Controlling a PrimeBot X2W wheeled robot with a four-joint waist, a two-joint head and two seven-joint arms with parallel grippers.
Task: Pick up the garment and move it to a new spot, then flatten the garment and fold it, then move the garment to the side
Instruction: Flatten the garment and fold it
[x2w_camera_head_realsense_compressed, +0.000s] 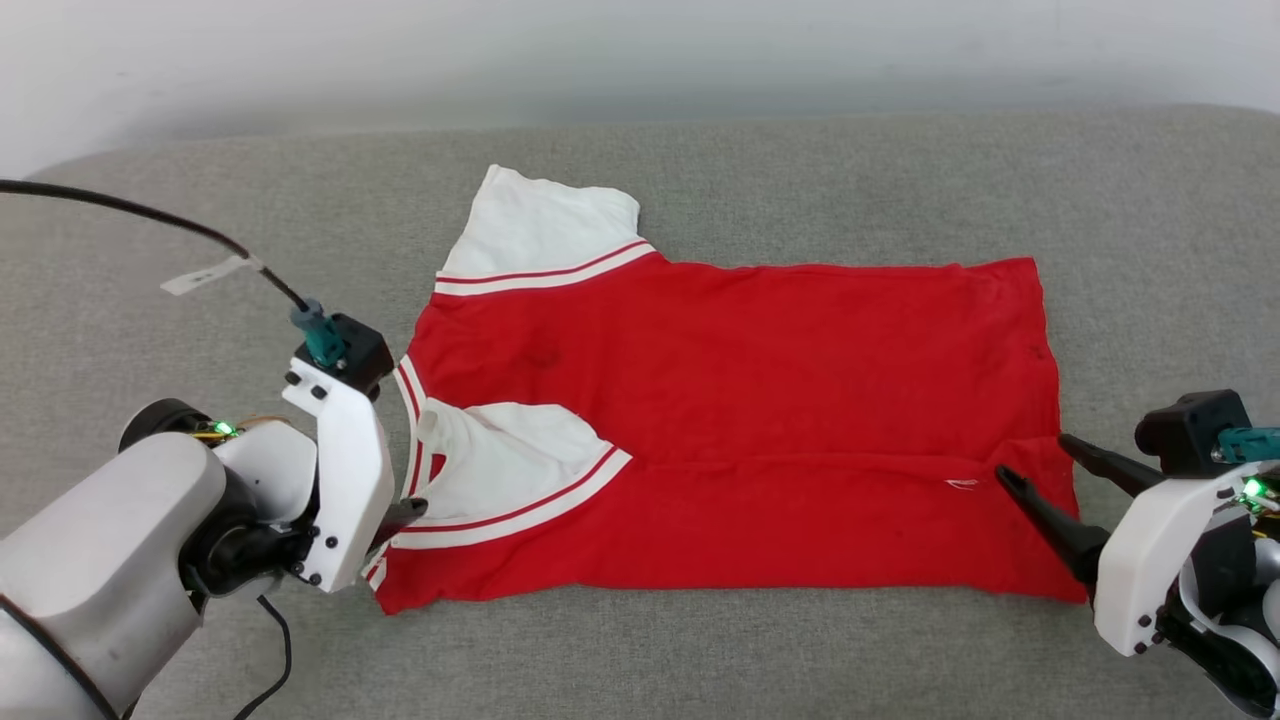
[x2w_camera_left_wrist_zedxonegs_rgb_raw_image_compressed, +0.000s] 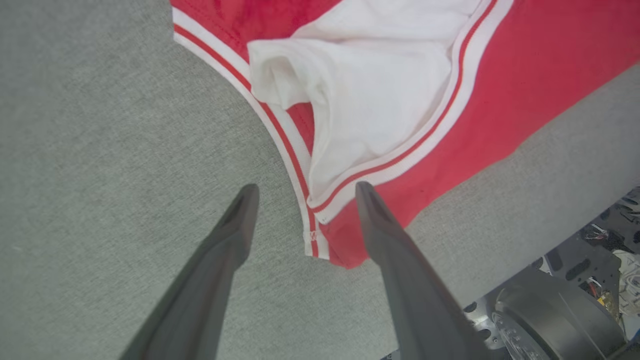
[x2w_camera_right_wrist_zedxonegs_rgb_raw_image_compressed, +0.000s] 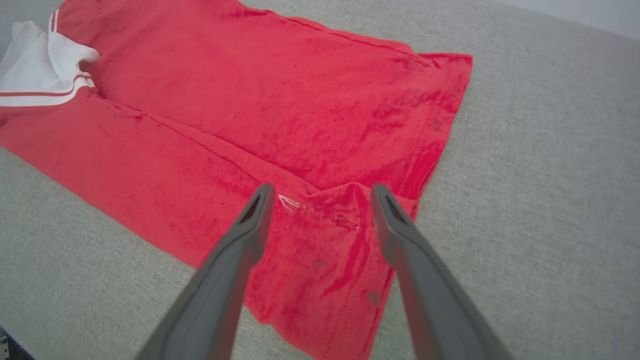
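Observation:
The garment (x2w_camera_head_realsense_compressed: 740, 380), a red shirt with white sleeves and red-and-white trim, lies flat on the grey cushioned surface (x2w_camera_head_realsense_compressed: 800, 180), collar end to the left. Its near long edge is folded over toward the middle, with one white sleeve (x2w_camera_head_realsense_compressed: 510, 455) tucked on top. The other sleeve (x2w_camera_head_realsense_compressed: 545, 235) sticks out at the back. My left gripper (x2w_camera_head_realsense_compressed: 405, 512) is open at the striped collar edge, its fingertips straddling the trim of the garment (x2w_camera_left_wrist_zedxonegs_rgb_raw_image_compressed: 525, 75); the left gripper (x2w_camera_left_wrist_zedxonegs_rgb_raw_image_compressed: 306, 191) holds nothing. My right gripper (x2w_camera_head_realsense_compressed: 1032, 458) is open over the folded hem corner of the garment (x2w_camera_right_wrist_zedxonegs_rgb_raw_image_compressed: 280, 100); the right gripper (x2w_camera_right_wrist_zedxonegs_rgb_raw_image_compressed: 322, 192) is empty.
A black cable (x2w_camera_head_realsense_compressed: 150, 215) with a white tag (x2w_camera_head_realsense_compressed: 205, 272) arcs over the surface at the left. A pale wall (x2w_camera_head_realsense_compressed: 640, 50) runs behind. The surface's front edge and my base (x2w_camera_left_wrist_zedxonegs_rgb_raw_image_compressed: 560, 315) lie close to the garment's near corner. Bare grey fabric surrounds the garment.

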